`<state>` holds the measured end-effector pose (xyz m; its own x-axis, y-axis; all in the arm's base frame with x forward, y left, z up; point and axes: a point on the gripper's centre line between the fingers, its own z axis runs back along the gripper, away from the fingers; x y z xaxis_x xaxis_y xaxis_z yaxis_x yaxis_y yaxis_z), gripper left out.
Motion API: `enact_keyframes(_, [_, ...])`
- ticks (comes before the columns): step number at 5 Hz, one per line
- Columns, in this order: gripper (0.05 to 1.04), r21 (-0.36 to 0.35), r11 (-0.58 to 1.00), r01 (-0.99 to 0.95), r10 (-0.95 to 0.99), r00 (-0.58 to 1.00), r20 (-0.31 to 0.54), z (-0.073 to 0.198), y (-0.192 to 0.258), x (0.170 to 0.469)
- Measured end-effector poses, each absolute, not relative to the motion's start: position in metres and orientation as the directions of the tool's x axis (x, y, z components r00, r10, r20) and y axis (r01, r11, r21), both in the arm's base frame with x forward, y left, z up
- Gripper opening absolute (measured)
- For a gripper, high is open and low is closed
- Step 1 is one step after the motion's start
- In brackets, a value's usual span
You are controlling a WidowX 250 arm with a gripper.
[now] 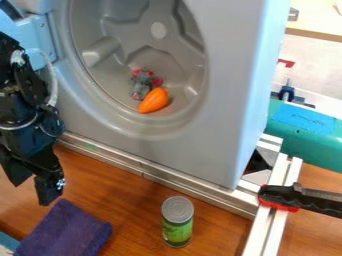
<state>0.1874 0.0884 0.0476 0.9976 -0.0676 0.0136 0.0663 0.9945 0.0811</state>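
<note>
At the left edge hangs the black gripper [32, 186], its two fingers apart and nothing between them. It is above the wooden table, just up and left of a folded purple cloth [65, 231], without visible contact. Inside the round drum of a grey toy washer [200, 150] lie an orange carrot or cone-like toy [154, 101] and a small grey plush toy [141, 85] with pink-red parts, side by side. A green can [177, 222] with a grey lid stands upright on the table, right of the cloth.
Metal rails [177, 185] run along the washer's base and down the right side. A black and red clamp [284, 198] grips the rail at the right. Behind it lies a teal object [310, 135] with blue tape. A light blue door is at the upper left.
</note>
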Motion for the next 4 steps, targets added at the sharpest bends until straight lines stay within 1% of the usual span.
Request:
enact_keyframes(1, [1.001,0.075,0.995,0.063,-0.063,0.998,0.003,0.044,0.086,0.185])
enact_keyframes(3, [1.001,0.052,0.989,0.136,-0.139,0.988,0.068,0.034,-0.006,0.203])
enact_keyframes(4, [1.001,0.018,0.988,0.151,-0.152,0.987,0.054,0.011,-0.043,0.210])
